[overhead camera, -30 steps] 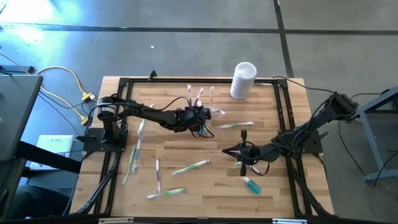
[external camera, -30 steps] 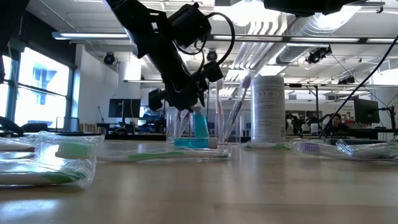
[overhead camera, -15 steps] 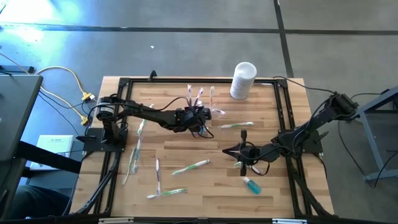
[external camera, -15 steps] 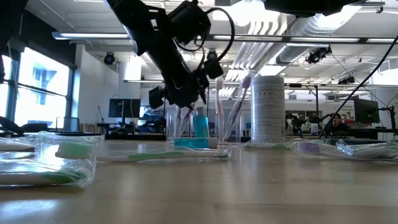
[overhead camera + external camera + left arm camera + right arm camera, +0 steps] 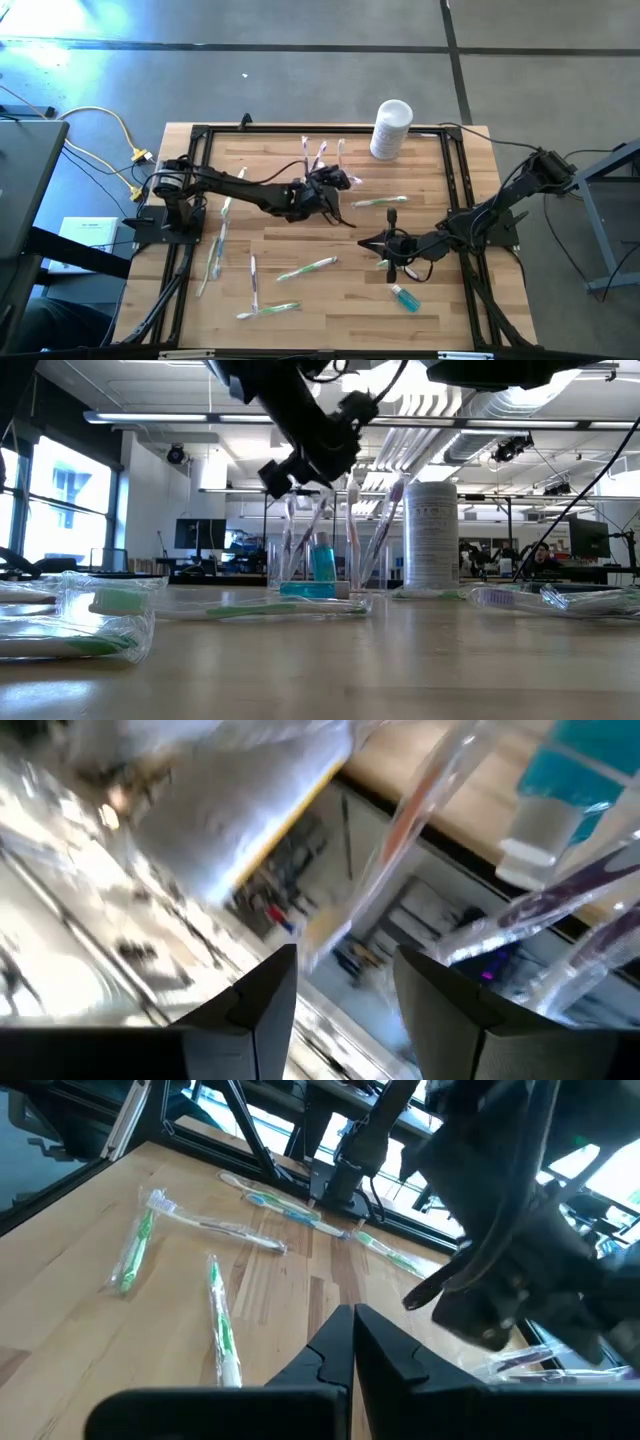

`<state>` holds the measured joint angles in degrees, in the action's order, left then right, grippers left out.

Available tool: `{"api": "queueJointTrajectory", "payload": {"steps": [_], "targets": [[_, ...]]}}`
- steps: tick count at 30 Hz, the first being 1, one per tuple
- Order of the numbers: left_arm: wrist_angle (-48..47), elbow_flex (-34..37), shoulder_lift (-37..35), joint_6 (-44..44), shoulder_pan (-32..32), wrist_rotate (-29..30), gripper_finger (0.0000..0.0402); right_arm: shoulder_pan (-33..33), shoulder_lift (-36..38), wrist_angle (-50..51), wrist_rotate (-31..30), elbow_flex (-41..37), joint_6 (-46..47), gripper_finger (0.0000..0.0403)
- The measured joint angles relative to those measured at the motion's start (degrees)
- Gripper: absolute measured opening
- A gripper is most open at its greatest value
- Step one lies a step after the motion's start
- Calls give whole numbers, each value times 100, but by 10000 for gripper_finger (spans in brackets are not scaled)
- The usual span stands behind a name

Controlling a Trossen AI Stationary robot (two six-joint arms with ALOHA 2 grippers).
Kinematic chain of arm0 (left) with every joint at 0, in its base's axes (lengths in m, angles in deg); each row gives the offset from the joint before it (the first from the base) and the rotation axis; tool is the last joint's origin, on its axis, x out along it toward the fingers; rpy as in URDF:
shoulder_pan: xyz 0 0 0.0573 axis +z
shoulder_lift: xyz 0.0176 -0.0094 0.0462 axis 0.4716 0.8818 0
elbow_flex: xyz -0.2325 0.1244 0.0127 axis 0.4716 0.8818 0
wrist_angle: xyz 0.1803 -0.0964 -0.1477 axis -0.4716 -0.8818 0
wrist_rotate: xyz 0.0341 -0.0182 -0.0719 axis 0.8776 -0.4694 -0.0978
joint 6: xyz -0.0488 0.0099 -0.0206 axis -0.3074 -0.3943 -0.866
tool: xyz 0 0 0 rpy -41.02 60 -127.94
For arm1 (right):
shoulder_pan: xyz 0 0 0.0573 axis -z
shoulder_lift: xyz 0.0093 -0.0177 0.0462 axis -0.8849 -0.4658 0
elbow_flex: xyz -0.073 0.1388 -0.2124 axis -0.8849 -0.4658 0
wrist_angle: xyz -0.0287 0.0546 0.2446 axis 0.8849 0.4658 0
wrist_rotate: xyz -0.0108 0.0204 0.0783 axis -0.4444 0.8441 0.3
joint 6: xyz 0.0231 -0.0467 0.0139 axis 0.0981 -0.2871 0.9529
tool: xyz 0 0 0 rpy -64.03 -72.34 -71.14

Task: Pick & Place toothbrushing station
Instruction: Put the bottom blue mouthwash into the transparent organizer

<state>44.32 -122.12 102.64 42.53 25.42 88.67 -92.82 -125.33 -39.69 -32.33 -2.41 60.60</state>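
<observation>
High view: the toothbrushing station (image 5: 325,168) stands toward the far middle of the wooden desk (image 5: 300,250), with several wrapped brushes already upright in it. The left gripper (image 5: 335,182) hangs at the station, empty. At least 5 wrapped toothbrushes (image 5: 305,268) lie loose on the planks, so by my reading the filling is only partly done. The right gripper (image 5: 368,242) waits near the desk's middle, well apart from the station. A white cylindrical container (image 5: 390,129) stands at the far edge.

Low view: the station (image 5: 315,565) is clear, thin-walled plastic, its upright compartments holding slim brush handles and a blue bottle (image 5: 321,562). The left gripper (image 5: 300,460) sits just above it. The loose brushes wear crinkled, glossy film.

Left wrist view: the left gripper's dark fingers (image 5: 270,995) stand spread, nothing between them, close over the shiny wrapped brushes.

Right wrist view: the right gripper's fingers (image 5: 330,1355) are pressed together, pinching nothing, over smooth pale wood.
</observation>
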Motion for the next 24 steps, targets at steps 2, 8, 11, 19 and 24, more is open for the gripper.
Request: {"api": "queueJointTrajectory", "payload": {"steps": [2,8,11,19,24], "targets": [[-55,-100,-2,-445,-111,362,161,0,0,50,0,0,6,4],[-722,-150,-186,-1398,-337,859,161,-4,0,71,0,-2,17,4],[-1279,-150,-303,-2160,-329,1313,161,-7,0,100,0,-4,26,4],[-4914,-150,-882,-5896,-179,1304,161,-7,0,118,-12,-4,72,4],[-6920,-148,-1173,-8776,-175,-162,161,-7,0,170,-99,-4,72,4]]}}
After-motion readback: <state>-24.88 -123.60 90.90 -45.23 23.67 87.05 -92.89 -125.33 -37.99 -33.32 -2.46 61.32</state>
